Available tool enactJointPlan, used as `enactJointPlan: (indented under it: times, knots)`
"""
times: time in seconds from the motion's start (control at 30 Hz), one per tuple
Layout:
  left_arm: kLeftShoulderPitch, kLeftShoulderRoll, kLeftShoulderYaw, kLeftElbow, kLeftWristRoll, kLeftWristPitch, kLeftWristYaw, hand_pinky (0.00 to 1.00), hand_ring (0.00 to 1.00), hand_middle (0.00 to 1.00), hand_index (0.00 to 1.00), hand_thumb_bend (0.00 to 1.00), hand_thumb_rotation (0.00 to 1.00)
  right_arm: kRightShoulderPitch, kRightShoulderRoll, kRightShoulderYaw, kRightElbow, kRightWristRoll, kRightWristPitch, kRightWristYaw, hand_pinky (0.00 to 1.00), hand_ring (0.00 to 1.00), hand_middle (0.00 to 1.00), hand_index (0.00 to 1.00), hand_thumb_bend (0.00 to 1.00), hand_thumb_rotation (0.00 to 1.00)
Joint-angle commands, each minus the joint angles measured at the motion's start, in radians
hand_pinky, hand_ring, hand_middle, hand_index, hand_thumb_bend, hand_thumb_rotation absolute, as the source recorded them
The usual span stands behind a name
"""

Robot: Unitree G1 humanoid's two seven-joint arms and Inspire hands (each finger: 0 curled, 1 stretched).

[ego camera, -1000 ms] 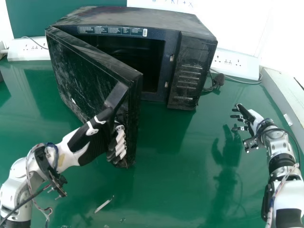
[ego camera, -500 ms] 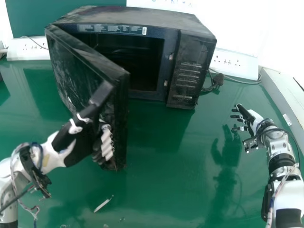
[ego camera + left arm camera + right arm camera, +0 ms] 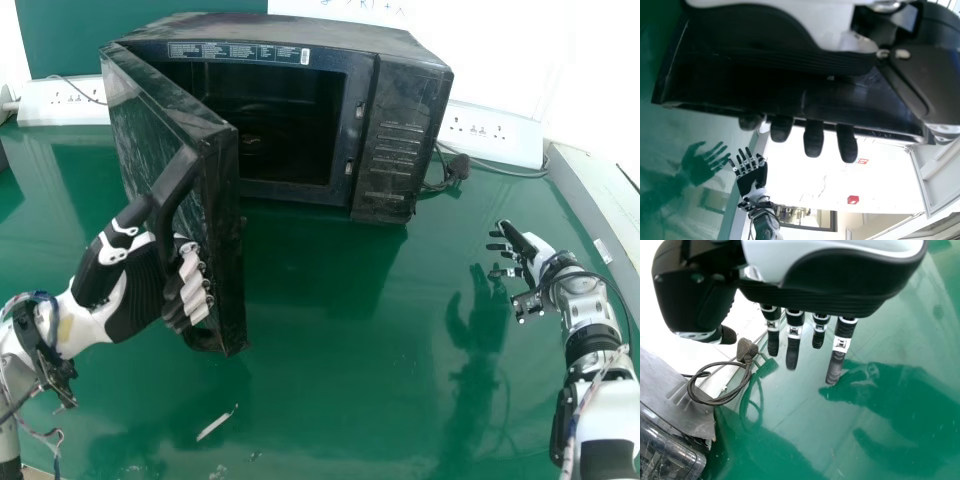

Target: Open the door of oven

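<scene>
Glossy green bench, one, carrying the whole set-up; a single thin white sliver lies on its near part, apart from the work. Nearest, at the left: my left hand, fingers bent round the free side of the black rectangular oven door, presumably because a pull there, well away from the hinge side, swings it most easily. At the right, my right hand, fingers extended and spread, holds nothing over the bench, apart from the oven, probably so as to leave the door room. Two hands in all, one working.

Beyond the grasp, one dusty black box-shaped microwave oven stands toward the back of the bench, its one door well ajar and its one dark cavity exposed. I judge the opening nearly complete; a little more outward swing, then release, would finish it. Too hard a pull might shift the body.

Farther back, one black plug with its cable lies beside the oven, and two white power strips, left and right, flank it, presumably to keep sockets within reach.
</scene>
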Motion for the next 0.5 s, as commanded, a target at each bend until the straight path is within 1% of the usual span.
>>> enactJointPlan:
  times: [0.0, 0.03, 0.07, 0.1, 0.13, 0.2, 0.23, 0.27, 0.3, 0.33, 0.4, 0.43, 0.47]
  knots:
    - [-0.083, -0.01, 0.099, 0.008, -0.129, -0.088, -0.019, 0.0, 0.02, 0.07, 0.14, 0.55, 0.07, 0.063, 0.0, 0.009, 0.04, -0.02, 0.042, 0.001, 0.7, 0.78, 0.85, 0.92, 0.5, 0.52]
    - [-0.083, 0.007, 0.097, 0.021, -0.096, -0.133, -0.051, 0.0, 0.02, 0.08, 0.15, 0.54, 0.05, 0.063, -0.001, 0.01, 0.04, -0.022, 0.043, 0.001, 0.71, 0.78, 0.85, 0.91, 0.5, 0.53]
    - [-0.079, 0.024, 0.096, 0.032, -0.052, -0.19, -0.08, 0.0, 0.03, 0.08, 0.16, 0.55, 0.09, 0.063, -0.002, 0.013, 0.04, -0.025, 0.042, 0.003, 0.72, 0.79, 0.85, 0.92, 0.5, 0.53]
    - [-0.075, 0.034, 0.101, 0.04, -0.026, -0.23, -0.101, 0.0, 0.04, 0.09, 0.14, 0.56, 0.14, 0.063, -0.002, 0.015, 0.04, -0.026, 0.04, 0.001, 0.7, 0.79, 0.83, 0.91, 0.5, 0.54]
    - [-0.074, 0.04, 0.11, 0.05, -0.023, -0.241, -0.118, 0.0, 0.04, 0.09, 0.13, 0.58, 0.13, 0.064, -0.003, 0.013, 0.039, -0.025, 0.039, -0.001, 0.68, 0.78, 0.83, 0.91, 0.5, 0.54]
    - [-0.081, 0.046, 0.132, 0.077, -0.053, -0.226, -0.151, 0.0, 0.04, 0.1, 0.12, 0.62, 0.08, 0.065, -0.005, 0.011, 0.039, -0.021, 0.037, 0.004, 0.68, 0.77, 0.83, 0.9, 0.54, 0.52]
    - [-0.087, 0.049, 0.138, 0.091, -0.058, -0.239, -0.171, 0.0, 0.05, 0.1, 0.13, 0.6, 0.06, 0.064, -0.005, 0.011, 0.038, -0.021, 0.038, 0.006, 0.69, 0.78, 0.84, 0.91, 0.53, 0.52]
    - [-0.089, 0.059, 0.145, 0.099, -0.062, -0.242, -0.186, 0.0, 0.05, 0.11, 0.15, 0.55, 0.03, 0.063, -0.006, 0.012, 0.038, -0.022, 0.039, 0.006, 0.69, 0.79, 0.85, 0.91, 0.53, 0.52]
    - [-0.09, 0.07, 0.154, 0.103, -0.066, -0.239, -0.197, 0.01, 0.06, 0.12, 0.17, 0.52, 0.02, 0.063, -0.007, 0.013, 0.038, -0.022, 0.037, 0.009, 0.68, 0.8, 0.84, 0.91, 0.54, 0.52]
    - [-0.088, 0.08, 0.163, 0.105, -0.064, -0.238, -0.205, 0.02, 0.07, 0.13, 0.19, 0.54, 0.06, 0.064, -0.008, 0.016, 0.038, -0.025, 0.035, 0.009, 0.68, 0.8, 0.85, 0.92, 0.53, 0.51]
    - [-0.079, 0.105, 0.176, 0.098, -0.024, -0.269, -0.209, 0.02, 0.07, 0.12, 0.18, 0.63, 0.1, 0.064, -0.009, 0.022, 0.038, -0.03, 0.033, 0.004, 0.67, 0.8, 0.84, 0.91, 0.51, 0.52]
    - [-0.076, 0.118, 0.18, 0.096, -0.004, -0.291, -0.213, 0.01, 0.05, 0.1, 0.17, 0.64, 0.1, 0.063, -0.01, 0.022, 0.038, -0.03, 0.035, 0.003, 0.65, 0.8, 0.83, 0.91, 0.5, 0.52]
    - [-0.076, 0.13, 0.183, 0.098, -0.005, -0.29, -0.219, 0.0, 0.04, 0.1, 0.17, 0.63, 0.1, 0.063, -0.011, 0.022, 0.038, -0.029, 0.036, 0.007, 0.64, 0.79, 0.82, 0.9, 0.5, 0.52]
